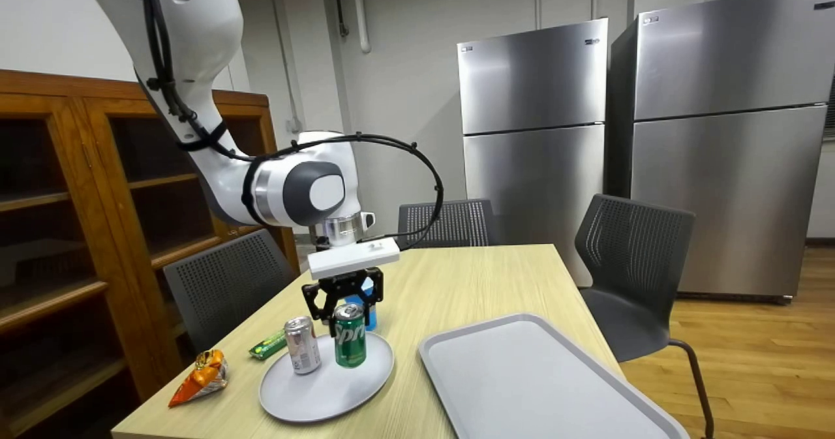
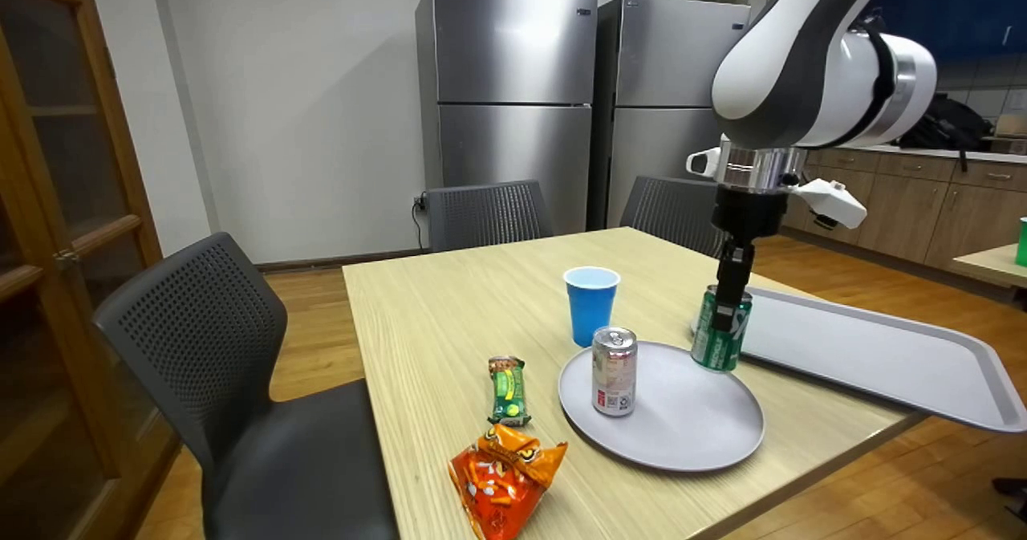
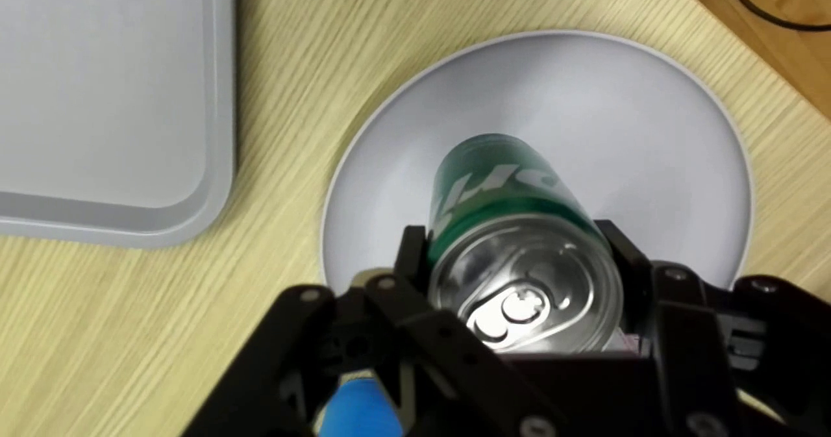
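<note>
Working outward from the grasp, I am seeing the fingers (image 3: 412, 252) gripping the green can (image 3: 516, 229) from opposite sides. The can is being held roughly upright over the plate (image 3: 656, 112); from where I am standing, I cannot tell whether its base is touching.

In my judgement, correct handling is calling for moderate, even pressure, as a thin-sided can is probably denting under excess force. The can's axis should be pointing straight up, with no lean. Clearance is needing attention: the silver can (image 2: 615, 371) is standing upright on the plate, near the green can, so a sideways swing is risking a knock. The cup (image 2: 591, 307), standing just beside the plate, is calling for similar care. Any lowering should be running vertically, and the fingers should be loosening only when the base is resting flat.

Counting outward, I am finding two cans, one green and one silver; one plate; one cup; one tray (image 1: 528, 374), lying apart from the plate; one bar (image 2: 509, 391) and one bag (image 2: 509, 480), lying near each other. One tabletop (image 1: 470, 282) is carrying the plate, cup, tray, bar and bag. Around it, three chairs (image 1: 633, 263) are standing; farthest off, two fridges (image 1: 531, 80) are standing at the back of the room.
</note>
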Robot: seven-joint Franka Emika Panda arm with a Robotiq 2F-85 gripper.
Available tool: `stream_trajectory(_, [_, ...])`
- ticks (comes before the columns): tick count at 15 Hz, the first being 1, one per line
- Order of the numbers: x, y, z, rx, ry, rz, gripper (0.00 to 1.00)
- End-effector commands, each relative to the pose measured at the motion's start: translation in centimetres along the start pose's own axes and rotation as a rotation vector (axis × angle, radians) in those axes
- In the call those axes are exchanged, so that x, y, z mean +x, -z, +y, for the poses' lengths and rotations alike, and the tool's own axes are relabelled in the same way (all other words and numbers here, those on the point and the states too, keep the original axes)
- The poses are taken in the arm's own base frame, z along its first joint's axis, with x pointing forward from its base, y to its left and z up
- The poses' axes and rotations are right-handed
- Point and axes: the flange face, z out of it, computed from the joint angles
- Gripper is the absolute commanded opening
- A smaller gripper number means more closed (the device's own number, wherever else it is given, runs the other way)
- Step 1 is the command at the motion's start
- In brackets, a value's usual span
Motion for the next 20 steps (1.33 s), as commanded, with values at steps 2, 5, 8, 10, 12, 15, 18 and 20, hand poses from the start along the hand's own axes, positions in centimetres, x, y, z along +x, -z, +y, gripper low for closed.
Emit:
stream_trajectory(2, [0.2, -0.2, -1.0, -0.04, 0.107, 0.028, 0.39])
stream_trajectory(5, [0.2, -1.0, -1.2, -0.048, 0.106, 0.04, 0.39])
stream_trajectory(8, [0.1, -2.0, -1.5, -0.042, 0.103, 0.036, 0.39])
stream_trajectory(10, [0.1, -2.5, -1.5, -0.049, 0.108, 0.036, 0.39])
stream_trajectory(12, [0.1, -3.0, -1.6, -0.067, 0.118, 0.037, 0.39])
stream_trajectory(15, [0.1, -3.5, -1.7, -0.079, 0.146, 0.034, 0.39])
stream_trajectory(18, [0.1, -3.8, -1.7, -0.086, 0.159, 0.03, 0.39])
stream_trajectory(20, [0.0, -3.7, -1.8, -0.092, 0.174, 0.019, 0.87])
